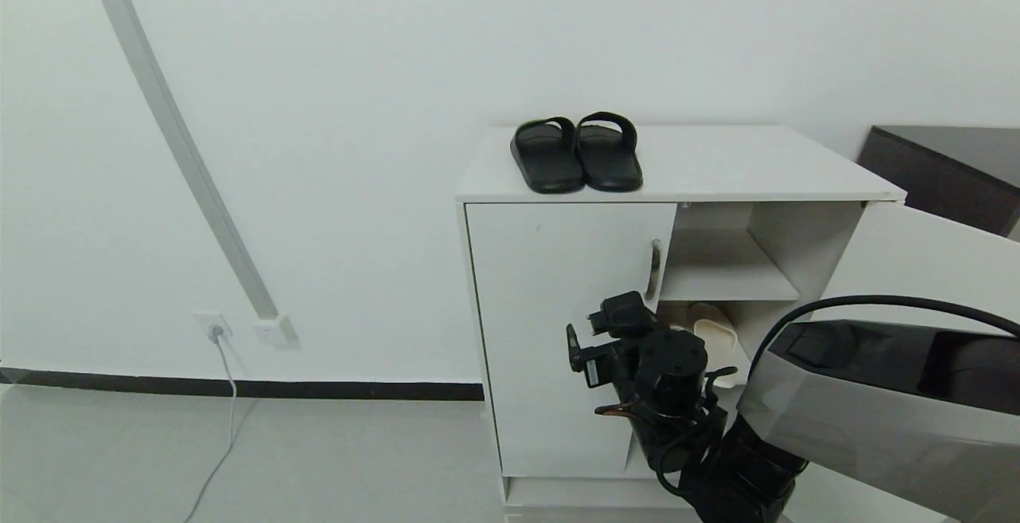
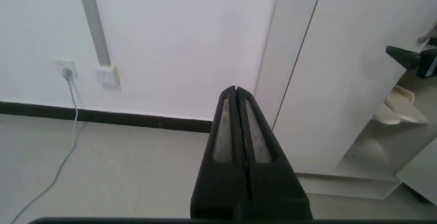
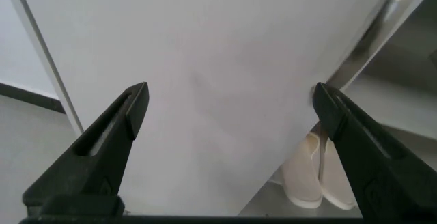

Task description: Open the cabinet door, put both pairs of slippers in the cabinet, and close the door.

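The right wrist view gave the closest detail: the right gripper [image 3: 229, 108] had its fingers spread wide, with nothing between them, just in front of the closed left door [image 3: 225, 60] of the cabinet [image 1: 677, 164]. Past that door's edge, the cream slippers [image 3: 317, 176] lay side by side on a lower shelf inside the cabinet. The left wrist view showed the left gripper [image 2: 235, 93] with fingers pressed together and empty, low and left of the cabinet. The head view added the cabinet top, where the black slippers [image 1: 576, 152] stood as a pair near its left end, and the right door [image 1: 916, 260] swung open. Left of the cabinet were a white wall, a grey conduit [image 1: 171, 132], a socket [image 1: 212, 325] with a cable, a black skirting [image 1: 239, 387] and pale floor tiles; right of the cabinet stood dark furniture [image 1: 948, 164]
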Robot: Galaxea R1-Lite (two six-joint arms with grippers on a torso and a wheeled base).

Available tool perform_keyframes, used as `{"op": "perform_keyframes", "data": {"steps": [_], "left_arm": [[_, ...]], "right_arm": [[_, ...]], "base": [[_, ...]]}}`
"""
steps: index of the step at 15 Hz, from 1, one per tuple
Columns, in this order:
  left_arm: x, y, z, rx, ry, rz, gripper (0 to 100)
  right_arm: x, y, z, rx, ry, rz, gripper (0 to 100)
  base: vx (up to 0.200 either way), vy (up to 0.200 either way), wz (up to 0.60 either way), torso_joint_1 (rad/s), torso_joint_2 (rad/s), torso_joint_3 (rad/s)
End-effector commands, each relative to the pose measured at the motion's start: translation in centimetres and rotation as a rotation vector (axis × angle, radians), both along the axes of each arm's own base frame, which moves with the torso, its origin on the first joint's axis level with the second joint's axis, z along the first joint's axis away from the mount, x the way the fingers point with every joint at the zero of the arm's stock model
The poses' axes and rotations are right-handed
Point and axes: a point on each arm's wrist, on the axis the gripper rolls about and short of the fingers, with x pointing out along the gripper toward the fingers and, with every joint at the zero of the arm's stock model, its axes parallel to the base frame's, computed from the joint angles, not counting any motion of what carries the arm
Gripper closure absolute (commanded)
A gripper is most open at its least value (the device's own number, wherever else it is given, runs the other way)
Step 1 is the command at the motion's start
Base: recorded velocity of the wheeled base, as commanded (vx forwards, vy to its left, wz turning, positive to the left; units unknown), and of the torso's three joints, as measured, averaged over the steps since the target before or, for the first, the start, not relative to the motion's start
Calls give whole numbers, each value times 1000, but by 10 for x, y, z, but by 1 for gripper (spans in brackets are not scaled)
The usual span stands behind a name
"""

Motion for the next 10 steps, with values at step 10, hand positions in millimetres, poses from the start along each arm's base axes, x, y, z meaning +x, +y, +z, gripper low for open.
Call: {"op": "perform_keyframes", "data": {"steps": [10], "left_arm": [[0,0,0,0,1,0,100]], "right_arm": [[1,-2,-2,-3,2,-3,0]], "base": [[0,0,0,208,-517,-318]]}}
